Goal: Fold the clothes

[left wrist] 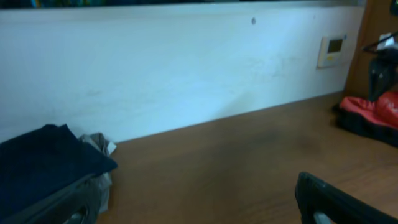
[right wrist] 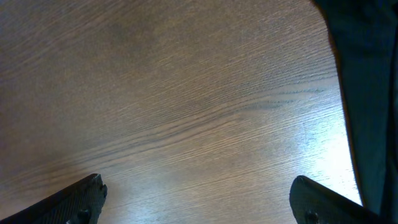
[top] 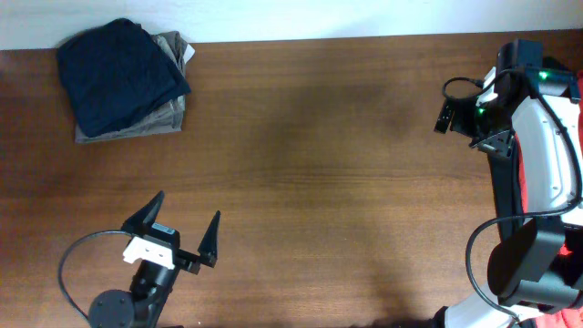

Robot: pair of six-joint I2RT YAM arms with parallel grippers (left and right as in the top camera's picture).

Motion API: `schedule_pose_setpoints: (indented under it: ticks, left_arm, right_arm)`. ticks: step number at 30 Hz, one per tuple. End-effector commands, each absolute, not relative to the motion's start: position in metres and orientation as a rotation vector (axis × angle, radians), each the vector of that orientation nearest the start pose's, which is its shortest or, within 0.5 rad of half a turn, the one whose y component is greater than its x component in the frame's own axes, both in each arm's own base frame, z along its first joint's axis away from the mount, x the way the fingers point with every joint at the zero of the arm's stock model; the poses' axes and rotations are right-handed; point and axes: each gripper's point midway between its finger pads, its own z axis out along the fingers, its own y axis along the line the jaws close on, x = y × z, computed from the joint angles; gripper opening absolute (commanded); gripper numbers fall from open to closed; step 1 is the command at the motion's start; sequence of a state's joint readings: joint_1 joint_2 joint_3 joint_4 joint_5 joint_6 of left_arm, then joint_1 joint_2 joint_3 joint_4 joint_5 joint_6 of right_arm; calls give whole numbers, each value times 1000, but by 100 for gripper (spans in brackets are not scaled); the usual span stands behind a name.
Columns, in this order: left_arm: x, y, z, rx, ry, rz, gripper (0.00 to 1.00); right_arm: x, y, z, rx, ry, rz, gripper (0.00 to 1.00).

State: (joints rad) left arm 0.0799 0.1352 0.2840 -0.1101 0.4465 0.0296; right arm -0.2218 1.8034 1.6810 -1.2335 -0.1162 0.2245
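At the far left corner of the brown wooden table [top: 328,164] the folded dark navy fabric garment [top: 121,75] lies atop folded grey-olive trousers [top: 168,117], while left hand [top: 189,205] and right hand [right wrist: 196,190] gape empty, so the next piece wants spreading flat mid-table before folding.

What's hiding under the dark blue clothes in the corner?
A folded grey-olive garment lies under the navy garment, peeking out along two of its edges. Most of it is covered, so anything else beneath cannot be seen.
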Motion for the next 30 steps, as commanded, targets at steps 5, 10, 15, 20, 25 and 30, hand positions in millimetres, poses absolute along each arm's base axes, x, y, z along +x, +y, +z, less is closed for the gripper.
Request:
schedule_pose_setpoints:
  ticks: [5,10,15,20,25,30]
  left_arm:
    - [235,-39,218,246,1493,-164,99]
    - [239,-26,201,181,1515,-107,99]
    - [244,-16,180,127,1565,-66,99]
    - [245,-15,161,120,1626,-71,99]
    - [245,-15,162,121,1624,-71,99]
    - [245,-15,162,120,1625,-71,99]
  right_arm:
    - [379,-68,164,622,2845,149,99]
    - [379,-68,164,622,2846,149,99]
    - [379,-68,164,622,2846,149,99]
    - [379,-68,164,621,2845,149,99]
    - [379,-68,164,622,2845,149,99]
    - [379,-68,164,622,2845,149,99]
